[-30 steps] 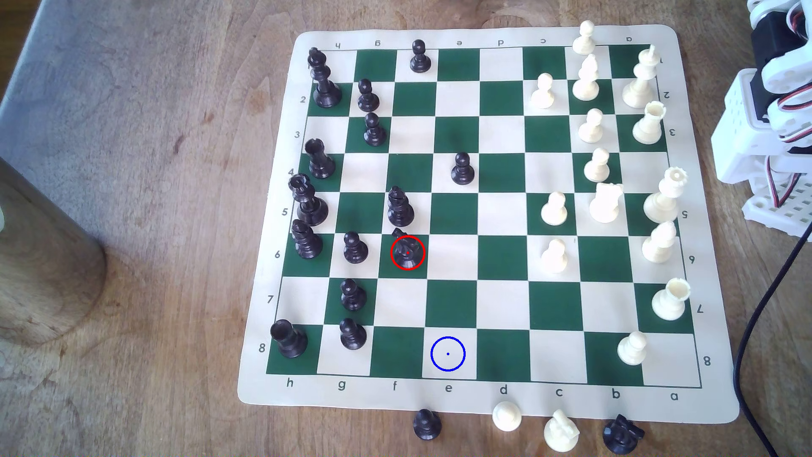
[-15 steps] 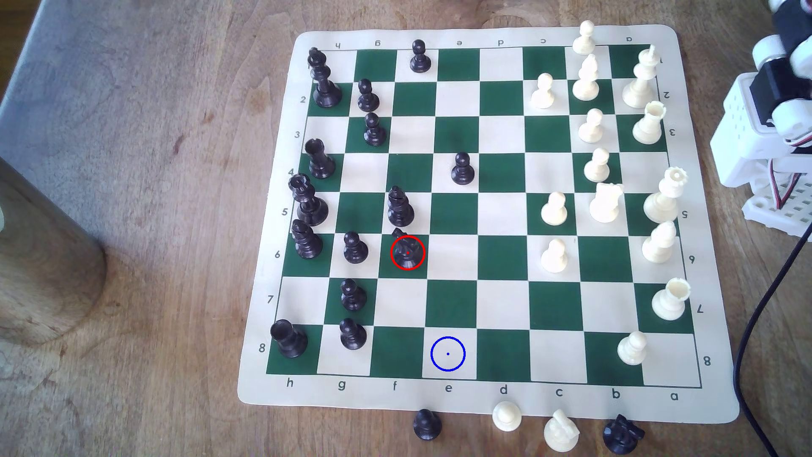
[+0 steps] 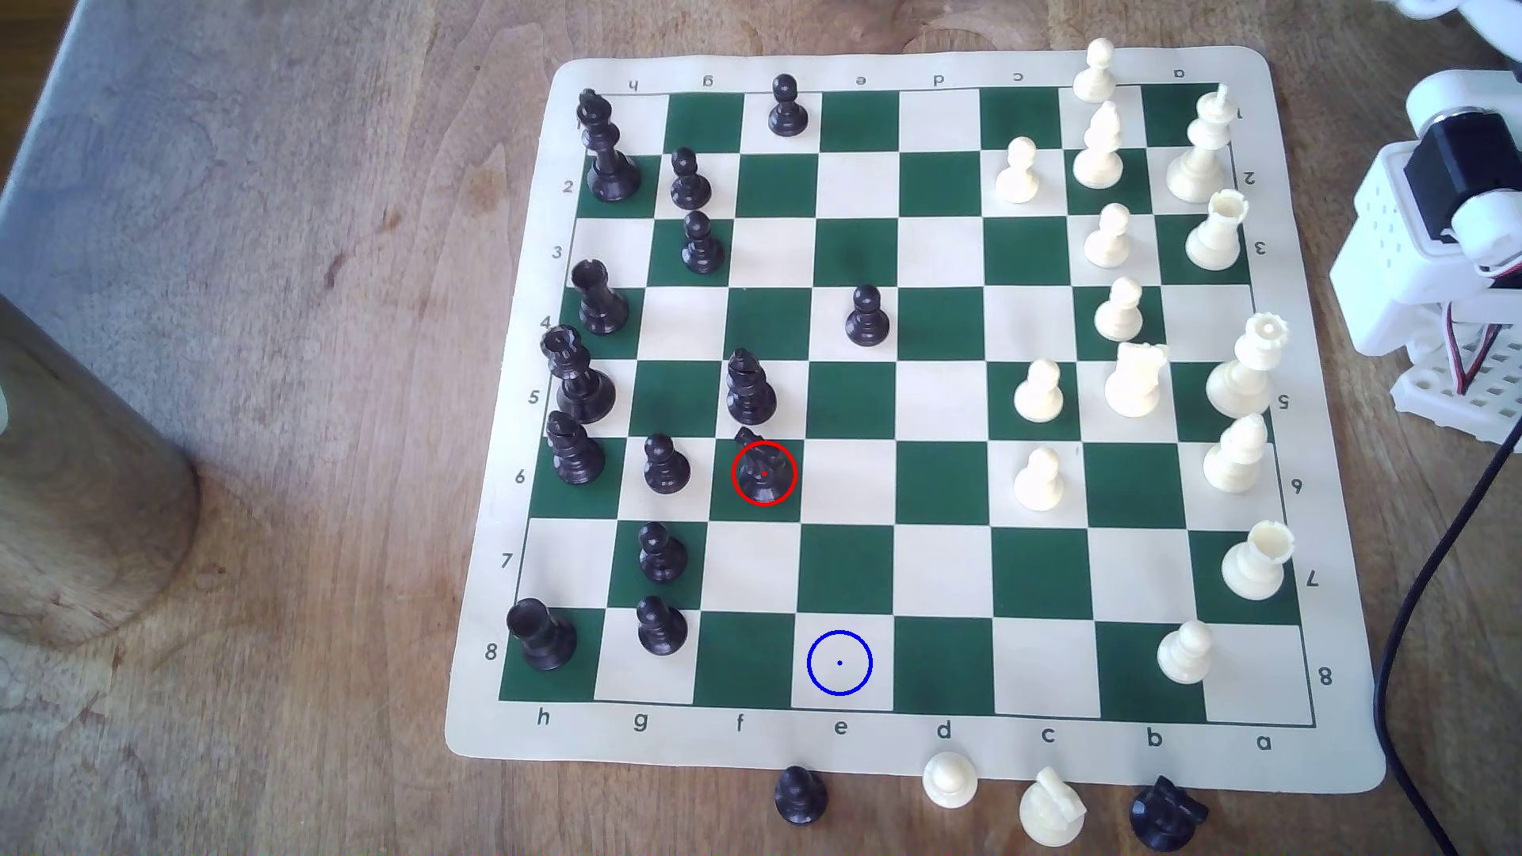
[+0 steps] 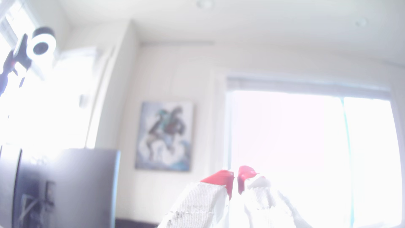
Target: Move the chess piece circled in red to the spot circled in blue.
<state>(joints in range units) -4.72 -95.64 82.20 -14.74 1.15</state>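
Exterior view: set high, looking steeply down on the chessboard (image 3: 889,395), arm base at the exterior view's right edge. Wrist view: aimed outward past the gripper (image 4: 235,178) at a wall, seemingly overexposed; no shared ground discerned.

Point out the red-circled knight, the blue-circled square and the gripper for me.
Black knight (image 3: 763,476), exterior view, on its body.
Blue-circled square (image 3: 840,662), exterior view, at its centre dot.
Gripper (image 4: 235,178), wrist view, between the red tips.

The arm (image 3: 1433,239) stands folded at the exterior view's right edge. The pincer (image 4: 235,183) points upward, its red-tipped jaws nearly touching, holding nothing.
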